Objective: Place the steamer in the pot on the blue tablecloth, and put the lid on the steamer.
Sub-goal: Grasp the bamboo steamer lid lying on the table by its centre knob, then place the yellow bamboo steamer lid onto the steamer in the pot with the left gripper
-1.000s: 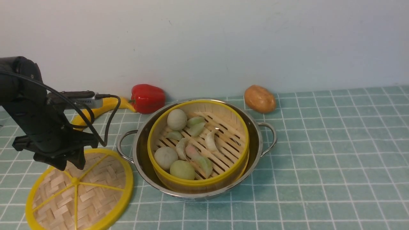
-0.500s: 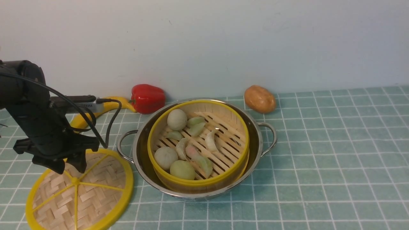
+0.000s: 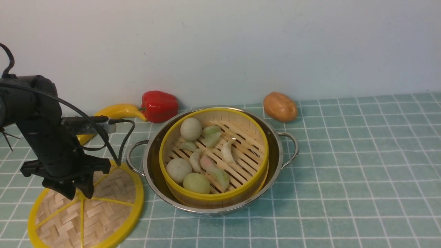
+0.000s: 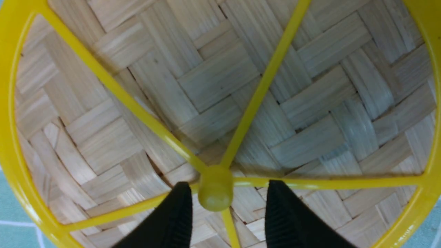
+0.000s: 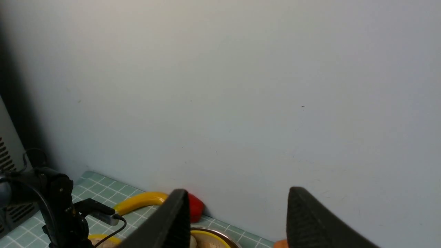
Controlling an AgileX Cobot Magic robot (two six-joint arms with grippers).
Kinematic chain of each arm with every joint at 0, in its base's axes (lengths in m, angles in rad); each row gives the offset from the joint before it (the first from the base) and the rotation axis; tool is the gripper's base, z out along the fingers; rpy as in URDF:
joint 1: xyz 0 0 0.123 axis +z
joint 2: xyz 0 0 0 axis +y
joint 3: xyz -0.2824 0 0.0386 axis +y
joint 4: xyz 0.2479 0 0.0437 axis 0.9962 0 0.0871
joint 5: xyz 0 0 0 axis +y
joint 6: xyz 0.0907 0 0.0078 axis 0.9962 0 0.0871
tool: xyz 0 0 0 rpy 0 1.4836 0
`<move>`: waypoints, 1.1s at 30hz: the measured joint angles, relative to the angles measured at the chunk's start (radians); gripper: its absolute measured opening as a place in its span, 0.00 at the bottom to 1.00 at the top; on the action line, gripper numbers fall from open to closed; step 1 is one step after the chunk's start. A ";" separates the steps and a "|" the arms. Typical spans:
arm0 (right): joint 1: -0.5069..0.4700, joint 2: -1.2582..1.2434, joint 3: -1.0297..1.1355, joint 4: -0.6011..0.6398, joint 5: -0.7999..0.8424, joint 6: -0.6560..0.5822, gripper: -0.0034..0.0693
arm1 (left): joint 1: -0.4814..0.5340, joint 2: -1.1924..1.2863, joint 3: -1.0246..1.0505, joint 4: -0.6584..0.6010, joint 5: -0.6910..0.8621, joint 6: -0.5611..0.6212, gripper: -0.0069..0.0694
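Though flat on blue tablecloth [image 3: 344, 172], round woven-bamboo lid [image 3: 103, 213], yellow-spoked.

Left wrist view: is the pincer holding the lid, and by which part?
Nothing is held: the left pincer straddles the centre knob of the lid, open, not clamped on it.

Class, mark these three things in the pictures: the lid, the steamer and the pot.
lid [image 4: 216, 187]: left wrist view, on its centre knob.
steamer [image 3: 220, 199]: front view, on the near yellow rim band.
pot [image 3: 275, 148]: front view, on the inner steel wall, right side.
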 joint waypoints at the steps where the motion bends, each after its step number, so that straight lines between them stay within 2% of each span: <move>1: 0.000 -0.001 0.015 0.000 0.000 0.000 0.58 | 0.000 0.001 0.000 0.000 -0.001 0.000 0.47; 4: 0.000 -0.001 0.058 0.000 0.002 0.000 0.58 | 0.000 0.011 -0.001 0.001 -0.002 -0.006 0.47; 7: 0.000 0.001 0.073 0.000 0.003 0.000 0.58 | 0.000 0.020 -0.001 0.003 -0.001 -0.010 0.42; 11: 0.000 0.002 0.066 -0.012 0.003 -0.002 0.58 | 0.001 0.025 -0.008 0.039 0.012 -0.019 0.24; 17: 0.000 -0.019 0.057 -0.095 0.002 -0.002 0.58 | 0.023 -0.009 -0.104 0.171 0.139 -0.037 0.24; 22: 0.000 -0.052 0.056 -0.154 0.002 -0.002 0.58 | 0.024 -0.098 -0.279 0.203 0.163 -0.044 0.24; 26: 0.000 -0.071 0.054 -0.175 0.001 -0.002 0.58 | -0.068 -0.120 -0.421 0.171 0.165 -0.028 0.24; 30: 0.000 -0.075 0.053 -0.175 0.001 -0.002 0.58 | -0.283 -0.040 -0.564 0.124 0.165 -0.019 0.24; 33: 0.000 -0.075 0.053 -0.159 0.001 -0.002 0.58 | -0.394 0.043 -0.632 0.107 0.165 -0.025 0.24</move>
